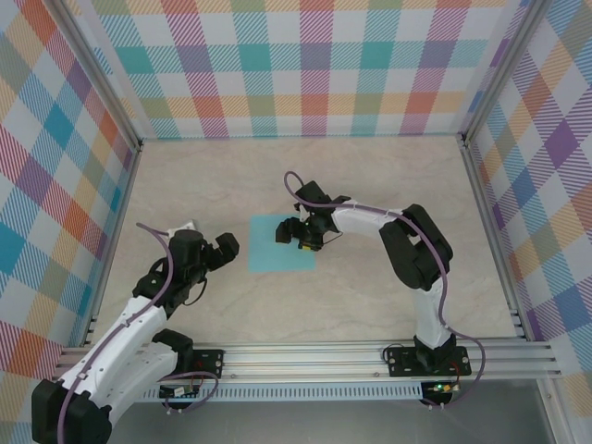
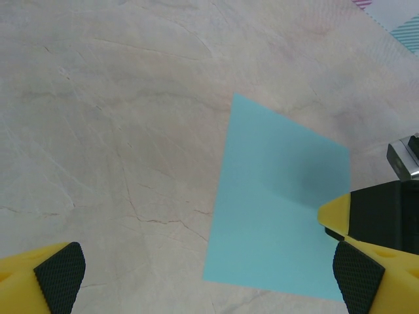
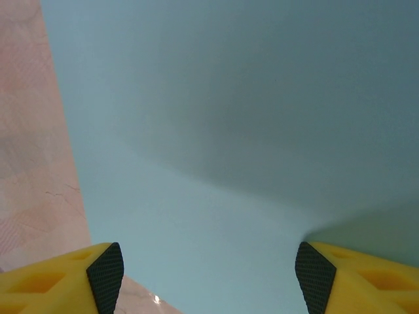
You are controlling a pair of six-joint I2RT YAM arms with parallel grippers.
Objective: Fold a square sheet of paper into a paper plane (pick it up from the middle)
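Fingers check: my right fingers (image 3: 105, 271) stand parted, tips down on the paper (image 1: 270, 254) lying in the middle of the surface (image 1: 388, 176), while my left fingers (image 2: 59, 269) gape wide near its left edge.

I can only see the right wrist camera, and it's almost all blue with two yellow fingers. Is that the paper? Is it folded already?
Observer: Yes, that's the square sheet of paper. From above it lies flat on the table, a plain square with no fold showing.
Operator: Where on it am I?
Observer: Your right gripper is over the sheet's right half.
Operator: What's the other arm doing?
Observer: The left gripper sits open beside the sheet's left edge, off the paper.
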